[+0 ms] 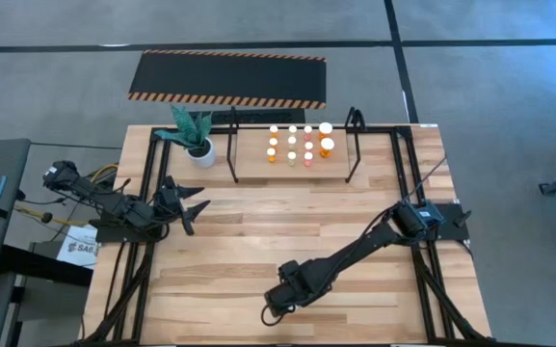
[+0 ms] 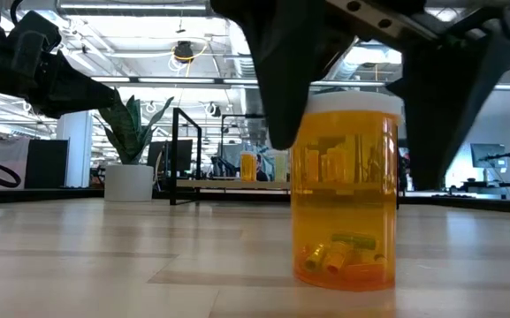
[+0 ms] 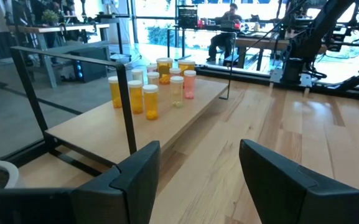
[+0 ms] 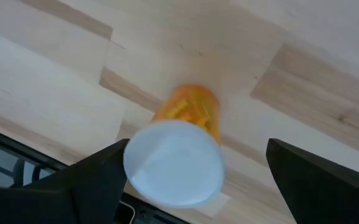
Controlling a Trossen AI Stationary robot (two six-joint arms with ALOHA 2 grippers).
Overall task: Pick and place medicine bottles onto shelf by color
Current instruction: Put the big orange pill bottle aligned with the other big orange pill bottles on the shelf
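Note:
An orange medicine bottle (image 2: 347, 190) with a white cap (image 4: 174, 163) stands upright on its base on the wooden table, near the near edge. My right gripper (image 1: 279, 299) is open above it, pointing down, with one finger on each side of the cap; the gripper hides the bottle in the high view. Several small orange and reddish bottles (image 1: 297, 143) stand in rows on the shelf (image 1: 292, 172) at the far side, and they also show in the left wrist view (image 3: 151, 87). My left gripper (image 1: 198, 209) is open and empty at the table's left, facing the shelf. My right gripper comes at the bottle from above, its fingers on either side of the white cap (image 4: 135, 168). One finger (image 4: 98, 177) stands close against the cap's side, and I cannot tell whether it touches. The other finger (image 4: 316, 180) stands apart from the cap.
A white pot with a green plant (image 1: 198, 145) stands left of the shelf. The shelf's black upright loops (image 1: 232, 145) stand at both its ends. A black hazard-striped mat (image 1: 227, 79) lies on the floor beyond the table. People sit in the room behind (image 3: 226, 25).

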